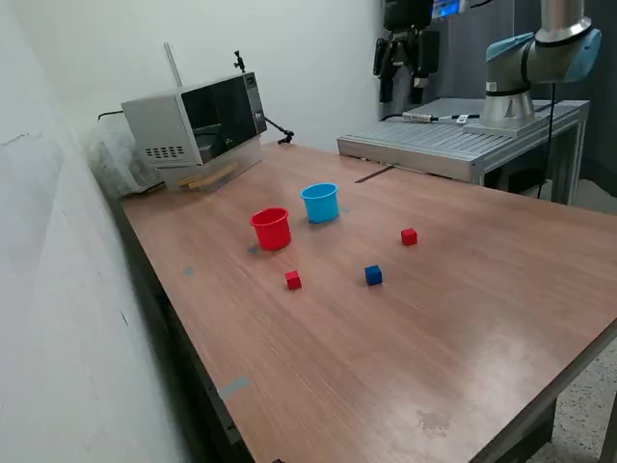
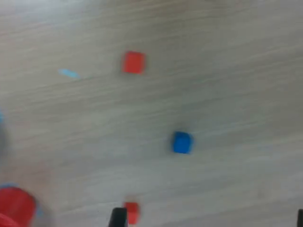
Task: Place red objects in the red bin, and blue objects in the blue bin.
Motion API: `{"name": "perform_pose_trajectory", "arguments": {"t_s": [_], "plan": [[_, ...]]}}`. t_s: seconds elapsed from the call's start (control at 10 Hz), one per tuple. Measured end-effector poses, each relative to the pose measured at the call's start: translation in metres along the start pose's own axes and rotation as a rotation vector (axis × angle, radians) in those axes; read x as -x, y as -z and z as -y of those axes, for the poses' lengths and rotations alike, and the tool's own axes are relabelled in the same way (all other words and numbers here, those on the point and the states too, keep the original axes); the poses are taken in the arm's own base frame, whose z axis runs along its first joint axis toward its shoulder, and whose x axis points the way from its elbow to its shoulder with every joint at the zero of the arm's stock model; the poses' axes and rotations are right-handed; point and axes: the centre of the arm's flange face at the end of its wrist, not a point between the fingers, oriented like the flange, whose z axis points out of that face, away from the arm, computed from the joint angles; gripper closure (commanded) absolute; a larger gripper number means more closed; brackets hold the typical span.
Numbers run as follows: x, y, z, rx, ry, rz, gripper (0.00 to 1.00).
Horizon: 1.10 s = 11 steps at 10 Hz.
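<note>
the jaws (image 1: 406, 60) are hanging high at the upper right of the exterior view; i cannot tell their opening. to do the pick well, they should be centring over one cube, dropping straight, then closing squarely. counting near to far on the tabletop (image 1: 405, 367): red cube (image 1: 293, 280), blue cube (image 1: 373, 275), second red cube (image 1: 409, 236), one red cup (image 1: 271, 229), one blue cup (image 1: 320, 203). a second blue cube is not showing.

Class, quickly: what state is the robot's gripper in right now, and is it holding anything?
Gripper: open and empty, fingertips apart above the table.
</note>
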Motion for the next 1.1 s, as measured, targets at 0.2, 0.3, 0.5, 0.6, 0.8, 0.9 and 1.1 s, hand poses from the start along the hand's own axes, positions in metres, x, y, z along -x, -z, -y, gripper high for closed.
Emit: {"name": "perform_pose_trajectory", "arguments": {"t_s": [0.2,0.3,0.5,0.6,0.8,0.9,1.1], "plan": [[-0.041,-0.037,-0.003,-0.032,-0.012,0.001,0.0],[-0.053,-0.069,-0.005,-0.062,-0.014,0.014,0.0],[-0.067,-0.143,-0.007,-0.117,-0.009,0.045,0.0],[-0.068,-0.178,-0.006,-0.14,-0.008,0.062,0.0],[-0.064,-0.232,-0.009,-0.165,-0.017,0.083,0.0],[-0.063,-0.245,-0.014,-0.159,-0.022,0.083,0.0],[-0.061,-0.256,-0.029,-0.136,-0.035,0.074,0.0]]}}
